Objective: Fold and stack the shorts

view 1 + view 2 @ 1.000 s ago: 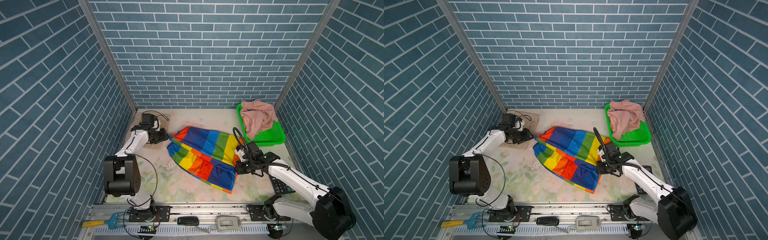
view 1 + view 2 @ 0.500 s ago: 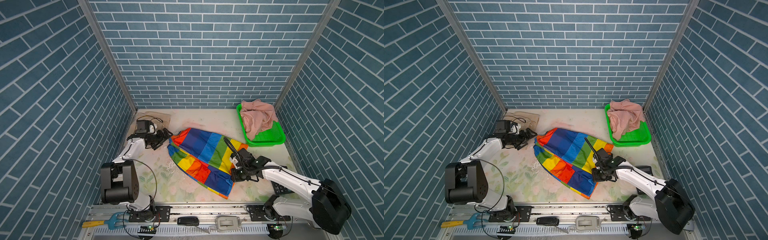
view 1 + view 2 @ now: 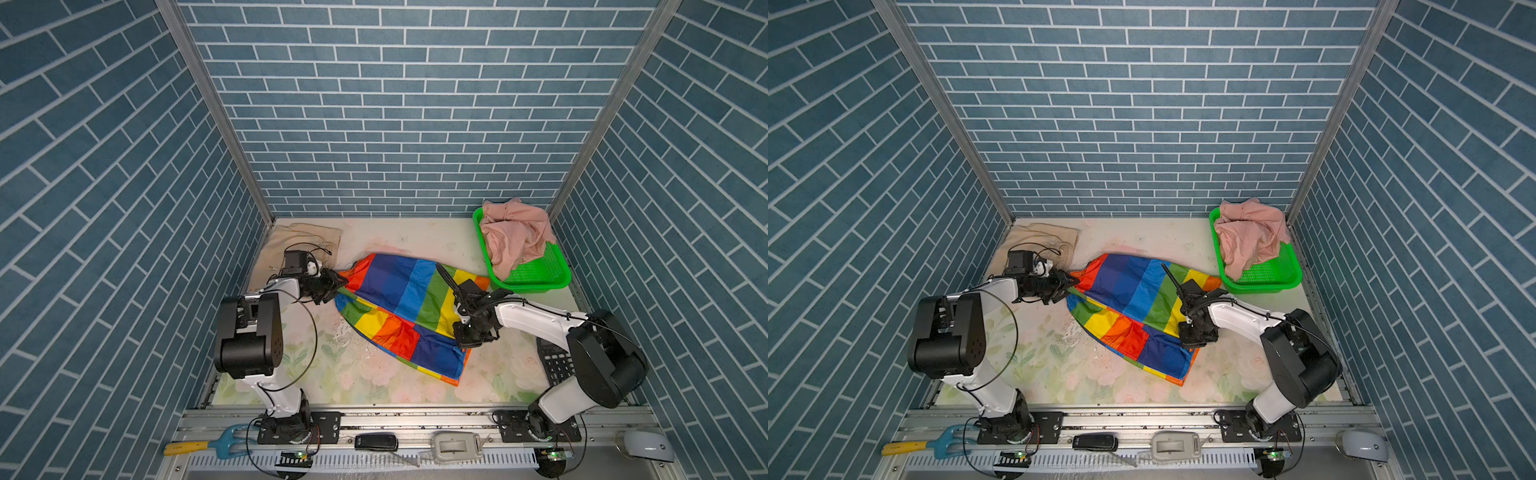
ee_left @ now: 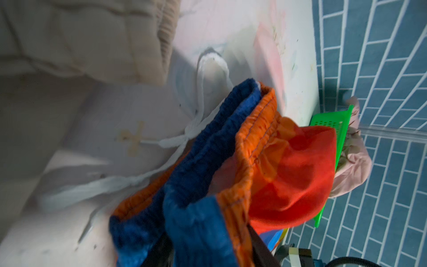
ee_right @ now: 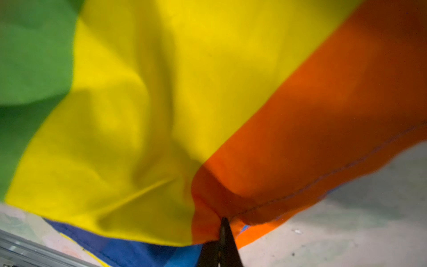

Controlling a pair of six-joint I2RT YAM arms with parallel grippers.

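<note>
The rainbow shorts (image 3: 399, 299) lie spread across the middle of the desk (image 3: 415, 237). The pink shorts (image 3: 515, 237) sit heaped in the green basket (image 3: 536, 276) at far right, and the beige shorts (image 3: 299, 241) lie flat at far left. The right claw (image 3: 467, 336) is clamped on the rainbow hem. The left claw (image 3: 338, 286) straddles the waistband, and its grip cannot be told.

The rainbow shorts (image 3: 399, 307) filled the middle, the basket (image 3: 536, 282) blocked the far right corner, and the table (image 3: 353, 382) in front lay bare.
</note>
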